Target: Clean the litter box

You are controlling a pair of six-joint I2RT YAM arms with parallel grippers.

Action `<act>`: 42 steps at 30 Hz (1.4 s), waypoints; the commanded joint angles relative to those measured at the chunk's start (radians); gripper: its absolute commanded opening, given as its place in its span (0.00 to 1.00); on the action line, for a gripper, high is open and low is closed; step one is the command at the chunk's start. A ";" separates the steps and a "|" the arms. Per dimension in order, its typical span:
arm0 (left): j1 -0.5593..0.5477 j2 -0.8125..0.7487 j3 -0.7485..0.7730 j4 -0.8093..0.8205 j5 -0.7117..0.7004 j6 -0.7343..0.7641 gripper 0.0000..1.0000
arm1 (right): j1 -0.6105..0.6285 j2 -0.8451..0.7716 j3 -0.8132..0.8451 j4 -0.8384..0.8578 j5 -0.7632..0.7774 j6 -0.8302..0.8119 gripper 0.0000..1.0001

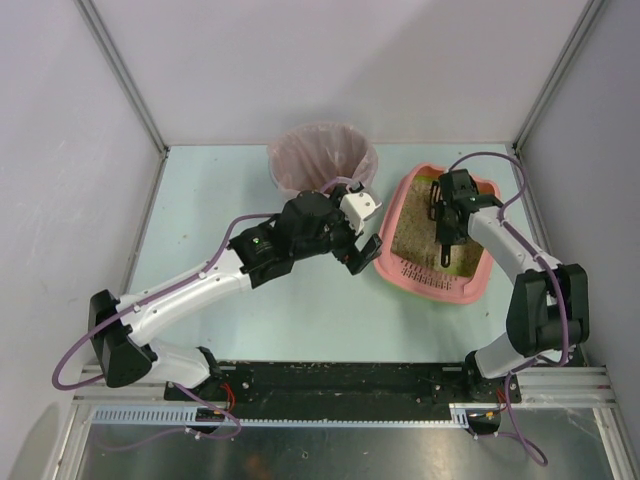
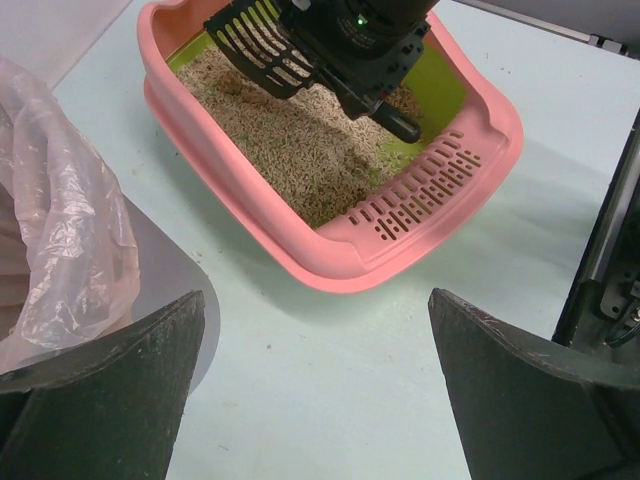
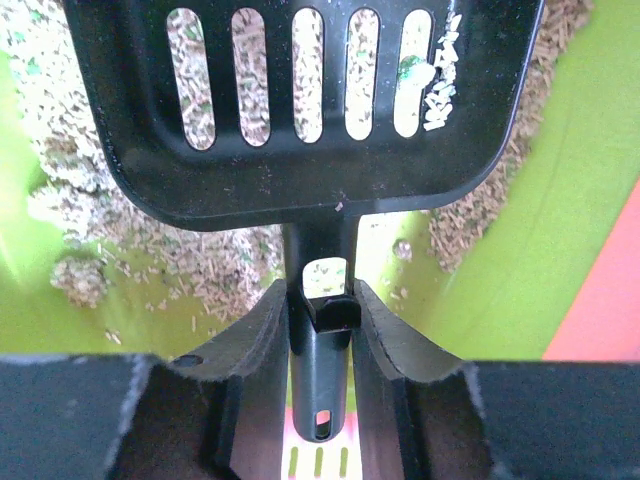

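Table point(image 1: 220, 210): pale blue-green, matte, with a few small dark specks on its surface. I note two items standing directly on it. A grey round bin point(image 1: 283, 170) with a pinkish bag stands far centre. The litter box point(image 1: 425, 275) sits near it on my right, not touching.

The litter box point(image 2: 250, 215) sits flat just ahead of my left gripper point(image 2: 315, 305) and beneath my right gripper point(image 3: 320, 300). It is a shallow pink tray, green inside. Its slotted ledge point(image 2: 425, 185) is at the end nearest my left gripper. Sandy granules point(image 2: 300, 150) are spread unevenly, with bare green patches showing.
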 commanded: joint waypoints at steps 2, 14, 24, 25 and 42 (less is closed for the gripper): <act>0.005 -0.010 -0.028 0.017 0.035 0.048 0.98 | 0.000 -0.049 0.095 -0.176 -0.015 0.000 0.04; 0.005 -0.042 -0.051 0.017 0.043 0.035 0.97 | 0.013 0.004 0.086 -0.210 -0.079 0.058 0.16; 0.005 -0.048 -0.053 0.019 0.052 0.029 0.97 | 0.043 0.070 0.055 -0.115 -0.068 0.076 0.31; 0.005 -0.047 -0.053 0.017 0.051 0.029 0.97 | 0.043 0.072 0.044 -0.110 -0.067 0.079 0.32; 0.003 -0.041 -0.054 0.017 0.057 0.023 0.98 | 0.046 -0.090 -0.106 -0.023 -0.029 0.162 0.63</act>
